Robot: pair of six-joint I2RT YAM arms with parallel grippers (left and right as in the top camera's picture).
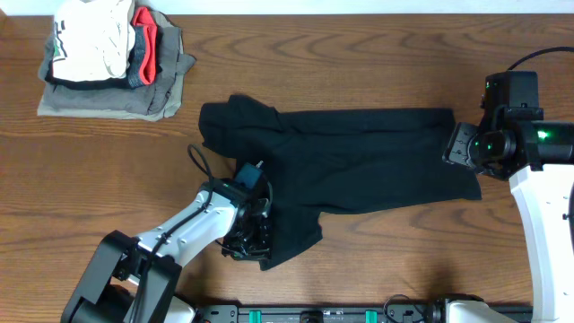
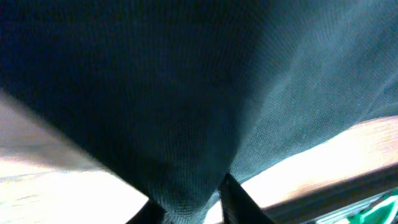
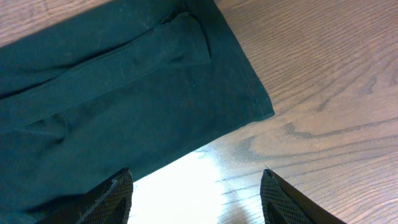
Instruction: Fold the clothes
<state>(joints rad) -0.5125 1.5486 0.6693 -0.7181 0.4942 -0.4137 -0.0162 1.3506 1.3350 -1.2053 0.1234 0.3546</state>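
**Black T-shirt being pinched by the left gripper**
Soft, light, limp cloth is being held bunched between its closed jaws, so hems and corners are being judged the surest holds. From there the shirt is lying lengthwise across the table towards the right gripper, which is being held open beside the far corner.

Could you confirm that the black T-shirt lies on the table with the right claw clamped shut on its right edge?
Not quite: the right claw is open, not clamped shut. The right wrist view shows its fingers apart over the right edge of the black T-shirt, which lies on the table.
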